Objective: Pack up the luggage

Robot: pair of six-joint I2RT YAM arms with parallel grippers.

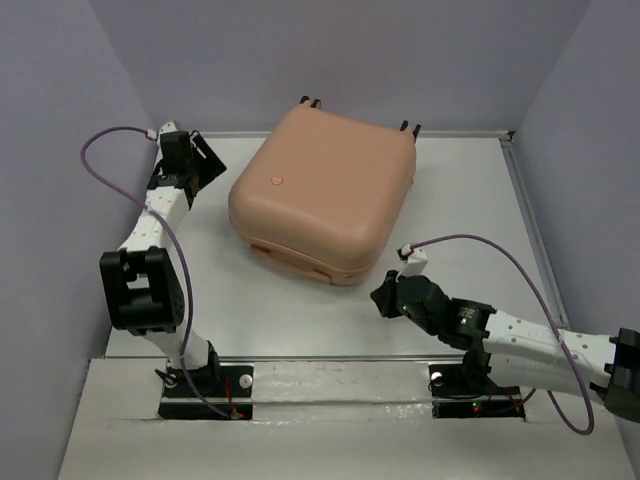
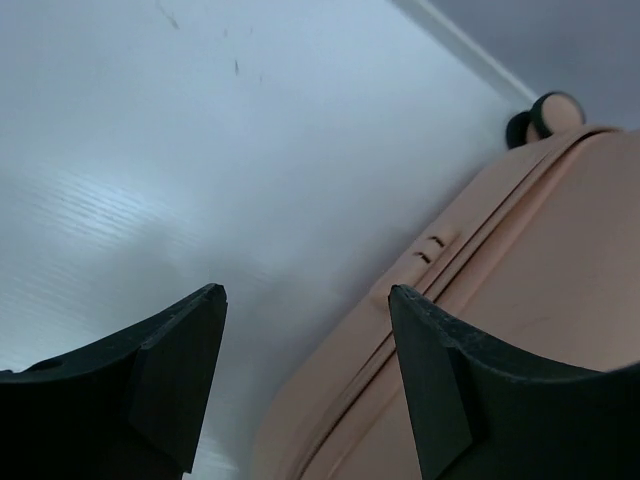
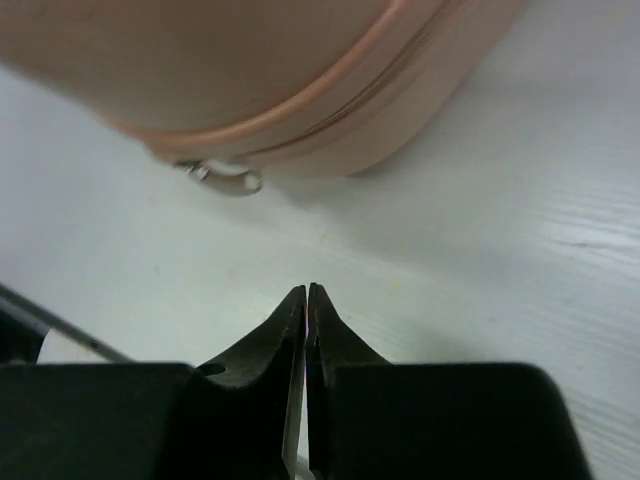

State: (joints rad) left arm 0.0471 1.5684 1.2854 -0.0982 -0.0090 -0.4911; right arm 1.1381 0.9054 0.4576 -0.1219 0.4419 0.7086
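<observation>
The peach-pink luggage (image 1: 320,190) lies closed and flat at the middle back of the table, its caster wheels (image 1: 411,127) pointing to the rear wall. My left gripper (image 1: 207,160) stands open just left of the case, with nothing between its fingers. In the left wrist view the luggage (image 2: 520,330) fills the right side with its zipper seam, and the gripper (image 2: 305,295) is open beside it. My right gripper (image 1: 383,298) hovers low near the case's front right corner. Seen from the right wrist, the gripper (image 3: 307,290) is shut on nothing, a short way from the luggage (image 3: 250,70) and its metal zipper pull (image 3: 230,178).
The white table (image 1: 470,200) is walled in at the back and both sides. A raised lip (image 1: 520,190) runs along its right edge. Purple cables (image 1: 500,250) loop from both arms. Two pairs of wheels of the case show near the back wall.
</observation>
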